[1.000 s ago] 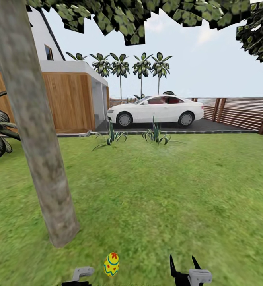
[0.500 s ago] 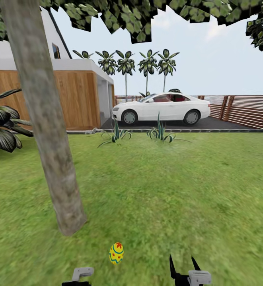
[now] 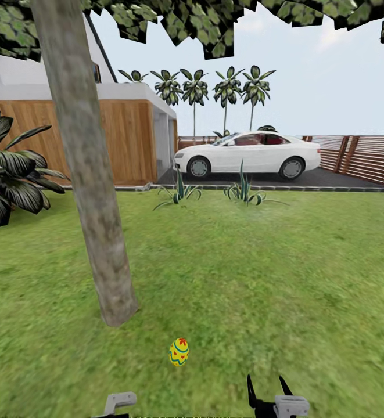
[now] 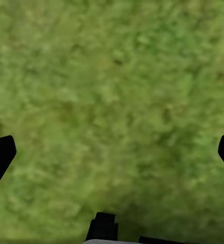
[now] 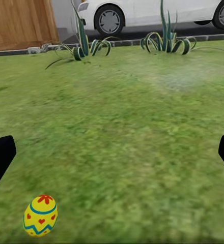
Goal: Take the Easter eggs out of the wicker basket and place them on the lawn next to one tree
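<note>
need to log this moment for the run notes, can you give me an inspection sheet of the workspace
surface: lawn, flat mottled green grass.
job's things: one Easter egg stands upright on the grass near the foot of the tree, apart from the trunk; also seen in the right wrist view.
clutter: nothing seen.
grippers: left gripper open over bare grass, holding nothing; right gripper open, empty, its dark fingertips low in the head view.
cables: nothing seen.
surroundings: white car on a paved strip, wooden fence, wood-clad building, spiky plants, palm trees.
</note>
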`<state>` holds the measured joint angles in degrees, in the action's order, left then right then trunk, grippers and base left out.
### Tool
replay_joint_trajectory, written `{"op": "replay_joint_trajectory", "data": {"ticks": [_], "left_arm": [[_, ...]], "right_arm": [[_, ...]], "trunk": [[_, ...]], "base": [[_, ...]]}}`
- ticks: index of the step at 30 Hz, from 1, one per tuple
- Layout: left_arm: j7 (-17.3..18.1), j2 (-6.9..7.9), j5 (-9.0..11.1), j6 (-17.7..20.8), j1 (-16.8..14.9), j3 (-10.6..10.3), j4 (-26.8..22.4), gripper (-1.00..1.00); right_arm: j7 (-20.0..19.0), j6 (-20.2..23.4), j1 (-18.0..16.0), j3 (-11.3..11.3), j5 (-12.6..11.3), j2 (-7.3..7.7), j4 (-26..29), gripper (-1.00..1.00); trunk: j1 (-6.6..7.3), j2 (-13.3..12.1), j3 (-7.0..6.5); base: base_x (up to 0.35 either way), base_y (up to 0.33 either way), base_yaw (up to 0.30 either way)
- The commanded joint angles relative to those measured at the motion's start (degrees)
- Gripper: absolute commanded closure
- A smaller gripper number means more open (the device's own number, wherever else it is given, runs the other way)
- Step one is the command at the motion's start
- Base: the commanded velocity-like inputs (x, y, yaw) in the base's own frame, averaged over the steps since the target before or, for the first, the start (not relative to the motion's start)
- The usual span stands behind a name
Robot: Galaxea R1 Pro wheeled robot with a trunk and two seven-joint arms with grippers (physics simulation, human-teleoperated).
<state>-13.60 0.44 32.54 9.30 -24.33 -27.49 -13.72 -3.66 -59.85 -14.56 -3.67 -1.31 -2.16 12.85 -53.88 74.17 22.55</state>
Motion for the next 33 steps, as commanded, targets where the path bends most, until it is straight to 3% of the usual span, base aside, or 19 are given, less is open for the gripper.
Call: {"op": "replay_joint_trajectory", "data": {"ticks": [1,21,33], "left_arm": [[-0.4,0.04,0.4,0.2,0.0,-0.5,-0.2,-1.00],[-0.3,0.04,0.5,-0.3,0.3,-0.4,-0.2,-1.00],[-0.3,0.06,0.5,-0.4,0.3,-0.5,-0.1,-1.00]], "right_arm": [[-0.4,-0.1,0.0,-0.3,-0.1,-0.05,0.0,-1.00],[-0.5,-0.1,0.0,-0.2,0.1,-0.09,-1.6,-1.00],[-0.6,-0.1,0.0,-0.2,0.0,-0.01,-3.9,-1.00]], "trunk": [[0.23,-0.4,-0.03],[4.62,-8.4,-1.96],[7.26,-13.2,-3.90]], "base": [[-0.021,0.000,0.128],[-0.003,0.000,0.126],[0.000,0.000,0.024]]}}
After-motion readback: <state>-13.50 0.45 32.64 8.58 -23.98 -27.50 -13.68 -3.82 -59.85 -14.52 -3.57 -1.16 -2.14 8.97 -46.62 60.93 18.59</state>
